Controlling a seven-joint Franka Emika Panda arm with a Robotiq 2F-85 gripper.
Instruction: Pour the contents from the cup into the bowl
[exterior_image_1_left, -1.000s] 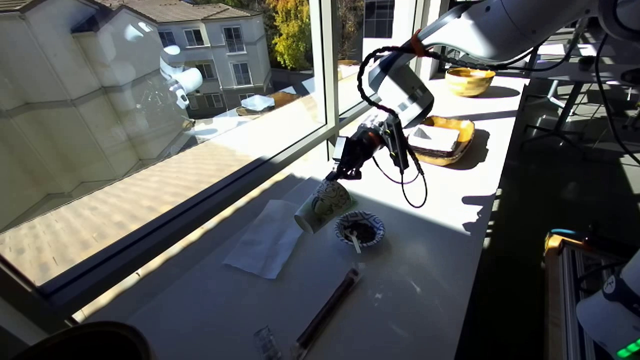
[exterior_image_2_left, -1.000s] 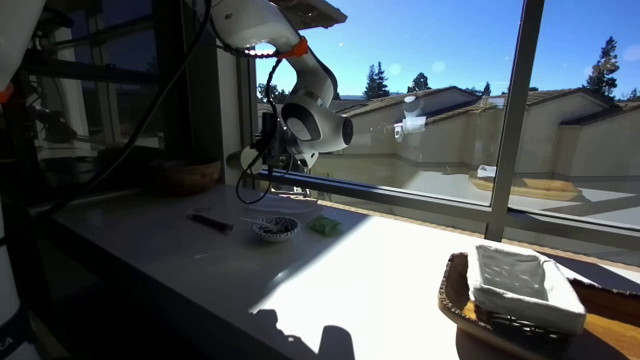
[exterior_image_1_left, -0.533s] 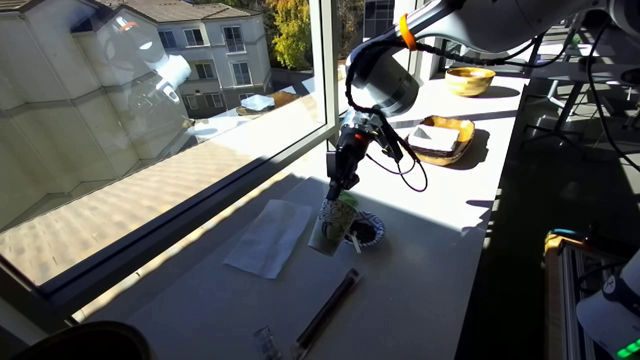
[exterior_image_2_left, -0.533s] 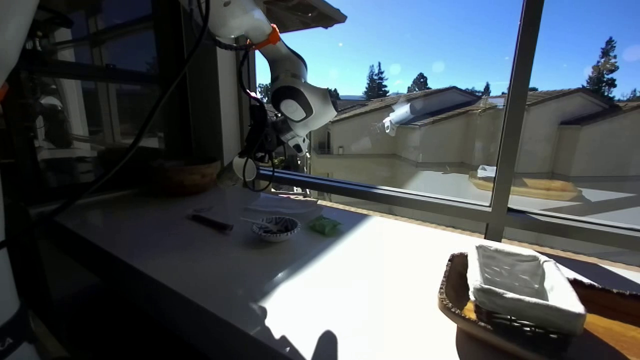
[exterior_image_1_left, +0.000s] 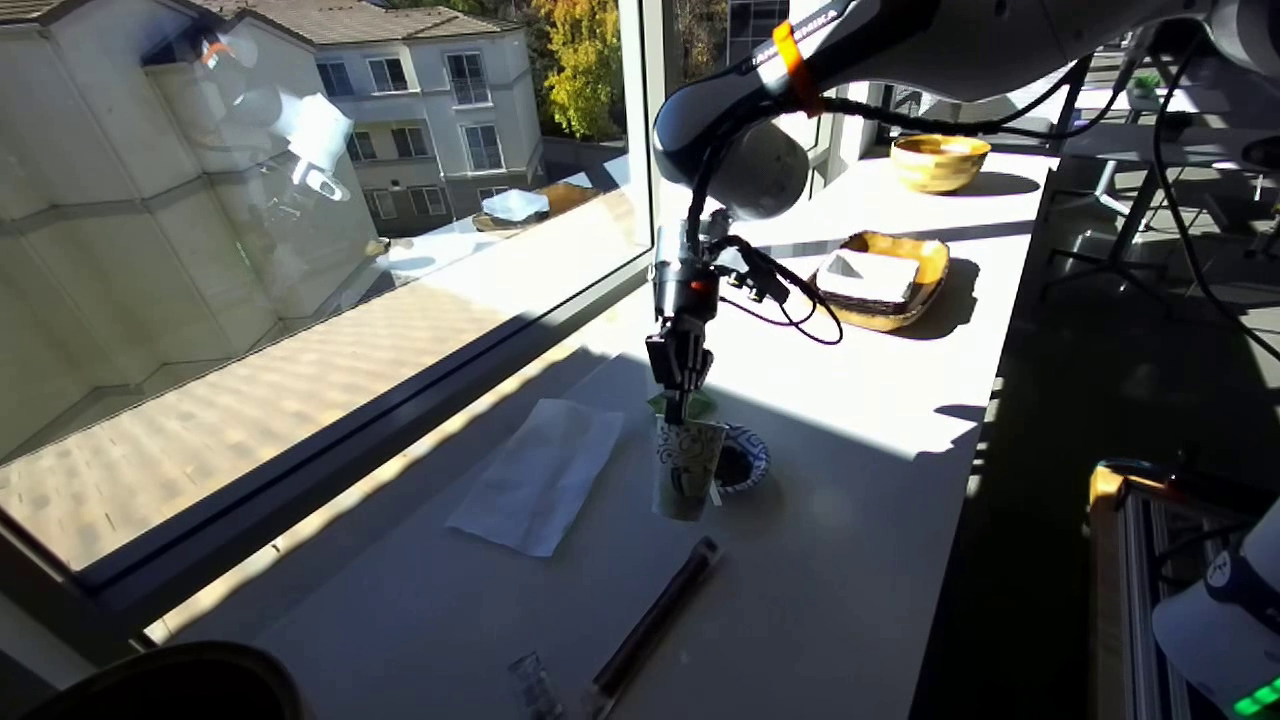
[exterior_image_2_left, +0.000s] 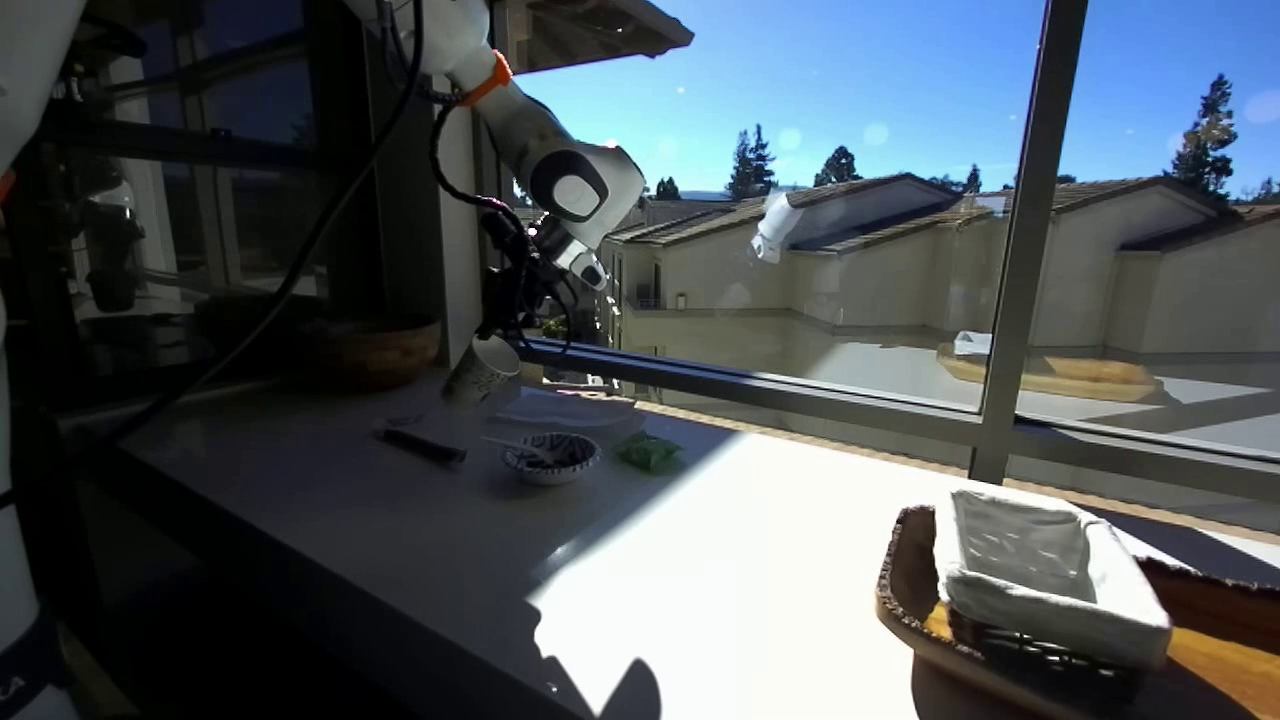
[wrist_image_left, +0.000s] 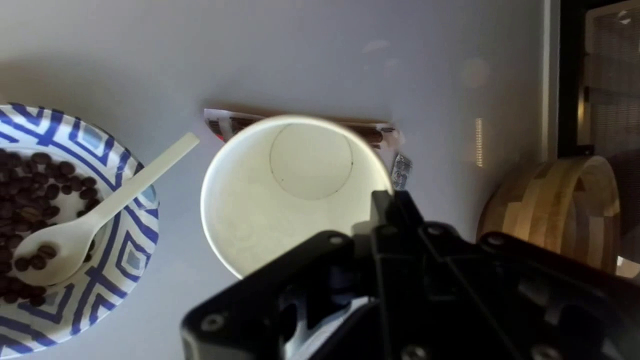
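Note:
The cup (exterior_image_1_left: 688, 472) is pale with a dark swirl print. My gripper (exterior_image_1_left: 677, 408) is shut on its rim, one finger inside and one outside, as the wrist view shows at the fingertips (wrist_image_left: 391, 196). The cup is slightly tilted, seemingly above the counter, and also shows in an exterior view (exterior_image_2_left: 480, 375). In the wrist view its inside (wrist_image_left: 280, 220) looks empty but for small specks at the base. The bowl (exterior_image_1_left: 758, 447) stands beside it, partly hidden by the cup. The bowl's blue-patterned rim (wrist_image_left: 137, 240) surrounds dark beans and a white spoon (wrist_image_left: 117, 202).
A napkin (exterior_image_1_left: 545, 475) lies by the window side. A green packet (exterior_image_2_left: 650, 452) lies beside the bowl. A long dark wrapped stick (exterior_image_1_left: 655, 620) and small clear packet (exterior_image_1_left: 535, 685) lie nearby. A wooden bowl (wrist_image_left: 545, 210) and lined basket (exterior_image_2_left: 1060, 600) stand farther off.
The cup has swung from strongly tilted toward upright. My gripper has moved it down in both exterior views, and it now covers part of the bowl in an exterior view.

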